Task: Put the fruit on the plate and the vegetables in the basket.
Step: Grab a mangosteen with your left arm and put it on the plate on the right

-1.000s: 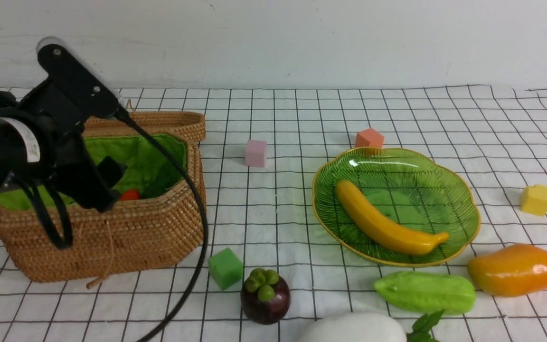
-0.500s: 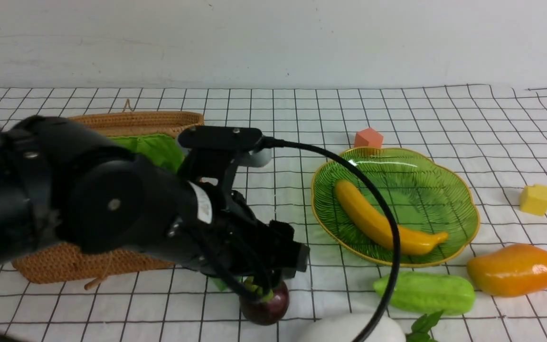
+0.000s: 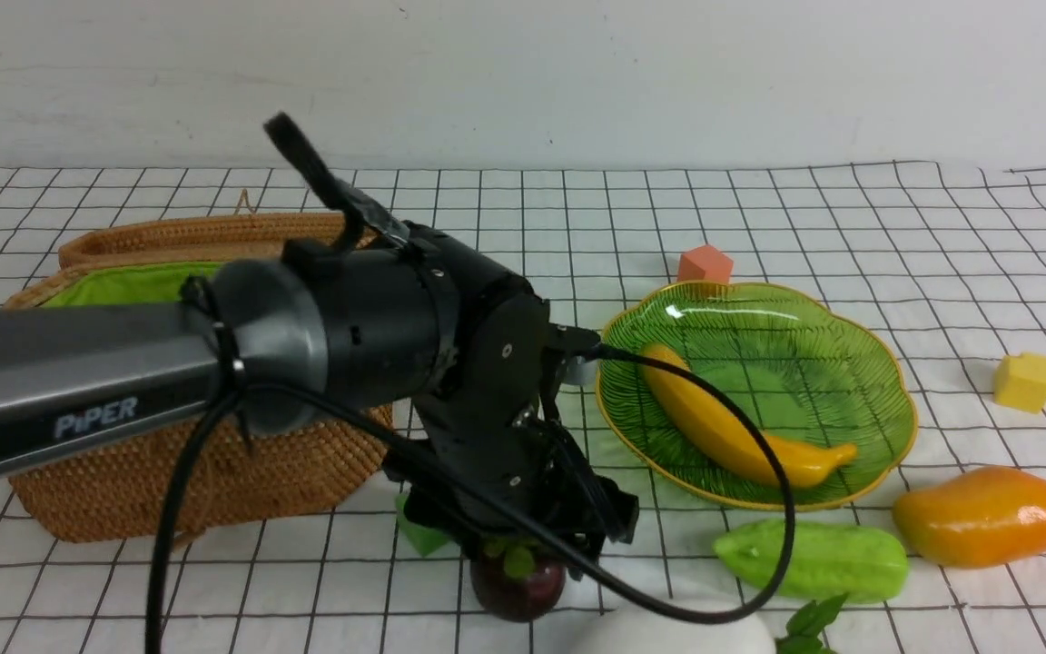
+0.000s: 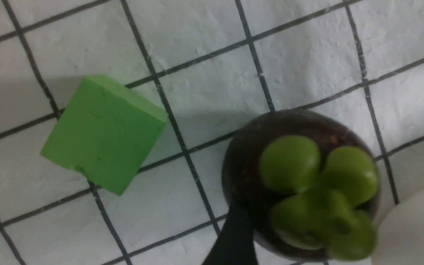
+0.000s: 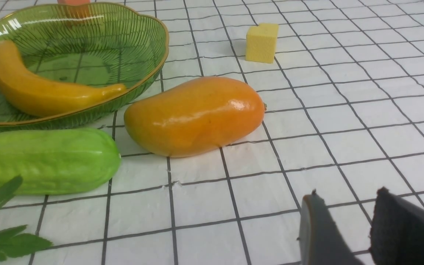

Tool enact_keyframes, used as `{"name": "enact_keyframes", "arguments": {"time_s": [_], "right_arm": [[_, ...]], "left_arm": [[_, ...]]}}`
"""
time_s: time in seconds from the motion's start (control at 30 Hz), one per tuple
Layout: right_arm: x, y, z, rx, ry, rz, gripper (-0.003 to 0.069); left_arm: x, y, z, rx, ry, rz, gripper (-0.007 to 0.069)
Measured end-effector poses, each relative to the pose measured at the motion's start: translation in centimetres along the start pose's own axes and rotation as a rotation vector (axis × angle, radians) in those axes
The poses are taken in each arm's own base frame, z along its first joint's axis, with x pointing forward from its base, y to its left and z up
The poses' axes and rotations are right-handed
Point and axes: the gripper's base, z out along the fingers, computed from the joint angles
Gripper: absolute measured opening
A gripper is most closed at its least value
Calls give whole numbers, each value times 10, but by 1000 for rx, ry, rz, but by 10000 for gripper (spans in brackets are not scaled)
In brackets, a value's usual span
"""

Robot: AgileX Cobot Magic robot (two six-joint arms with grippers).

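**Front view.** The left arm (image 3: 78, 391) reaches across the middle and blocks most of the basket (image 3: 214, 472) and its green lining. The left end effector (image 3: 527, 549) hangs right over the mangosteen (image 3: 523, 590), which sits on the table (image 3: 941, 227) at the near edge. A green cube (image 3: 416, 538) lies just beside it. One banana (image 3: 723, 422) lies on the plate (image 3: 850, 354). One mango (image 3: 984, 516) and one gourd (image 3: 814, 559) lie on the cloth just in front of the plate. One radish (image 3: 686, 631) shows at the bottom edge. Three cubes show in all, counting an orange cube (image 3: 705, 264) and a yellow cube (image 3: 1025, 381).

**Left wrist view.** Two dark fingers (image 4: 234, 239) stand wide apart on either side of the mangosteen. One is close against its side and the other is clear of it, so nothing is gripped. The green cube lies near but apart.

**Right wrist view.** The right end effector (image 5: 366, 228) has its fingers slightly parted and holds nothing. It sits above bare cloth near the mango. The gourd, the plate with the banana and the yellow cube lie beyond.
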Motion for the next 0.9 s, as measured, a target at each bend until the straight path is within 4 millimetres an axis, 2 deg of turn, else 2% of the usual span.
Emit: {"name": "enact_keyframes", "arguments": {"time_s": [0.13,0.3,0.33,0.4,0.57,0.6,0.7,0.73,0.8,0.9], "right_arm": [[0,0,0,0,0,0,243],[0,0,0,0,0,0,243],[0,0,0,0,0,0,243],[0,0,0,0,0,0,243],[0,0,0,0,0,0,243],[0,0,0,0,0,0,243],[0,0,0,0,0,0,243],[0,0,0,0,0,0,243],[0,0,0,0,0,0,243],[0,0,0,0,0,0,243]], "left_arm": [[0,0,12,-13,31,0,589],[0,0,12,-13,32,0,522],[-1,0,12,-12,28,1,475],[-1,0,12,-16,22,8,437],[-5,0,8,-23,0,34,394],[-8,-1,6,-23,-11,41,348],[-18,-4,-3,-19,-55,60,81],[-21,-5,-6,-17,-71,62,34],[-31,-8,-16,-8,-117,69,-13],[-41,-12,-27,10,-177,70,-13]]}}
